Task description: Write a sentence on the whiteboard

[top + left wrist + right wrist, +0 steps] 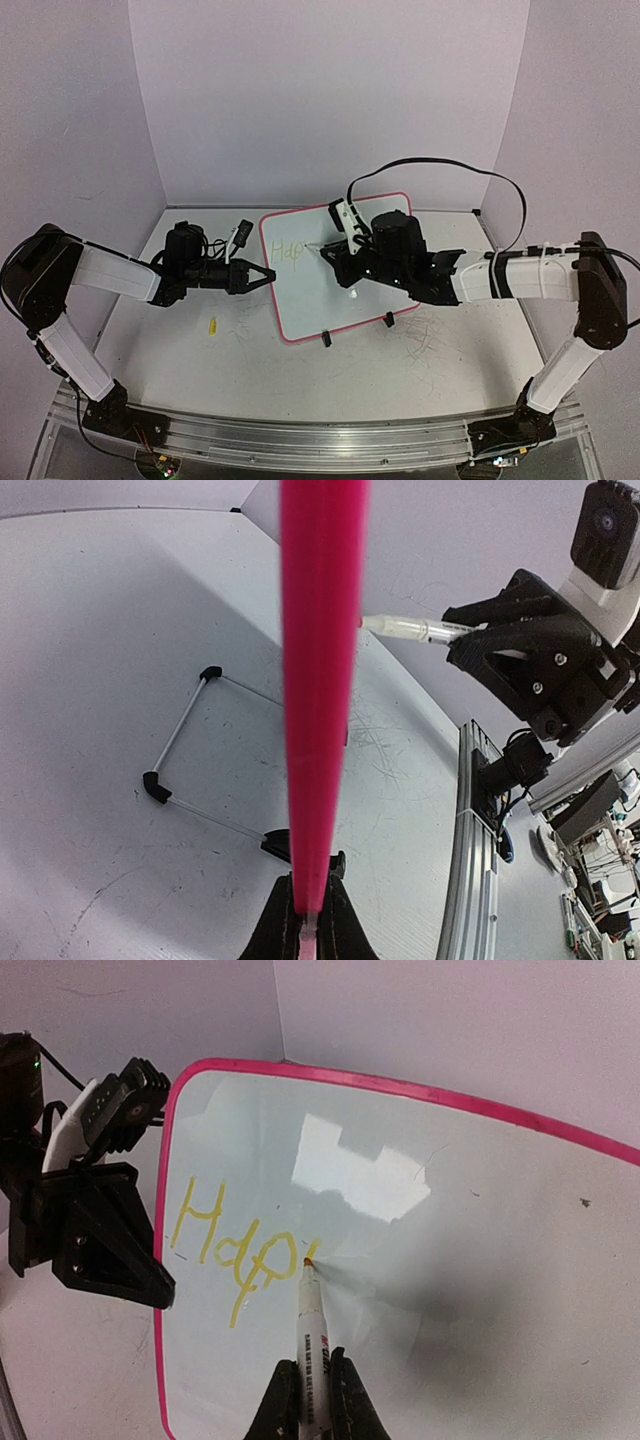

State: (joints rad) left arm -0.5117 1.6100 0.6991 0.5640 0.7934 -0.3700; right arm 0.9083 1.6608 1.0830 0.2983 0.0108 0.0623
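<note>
Marker [310,1325], pinched in the right end effector [308,1400], touches the whiteboard [480,1260] on the table [430,375]; the left end effector [308,920] clamps its pink rim. Only "Hap" of the sentence [235,1240] is written, so most remains.

whiteboard [300,295]: white face, red-pink rim
sentence [235,1240]: yellow-green letters
marker [312,1335]: white barrel, red print, orange tip
clip feet [326,339]: black
left pincer [305,920]: black
right pincer [312,1400]: black
arms [110,270]: white sleeves, black joints
desk [400,365]: white, with grey scribble scratches
small piece [212,326] on desk's left side: yellow
</note>
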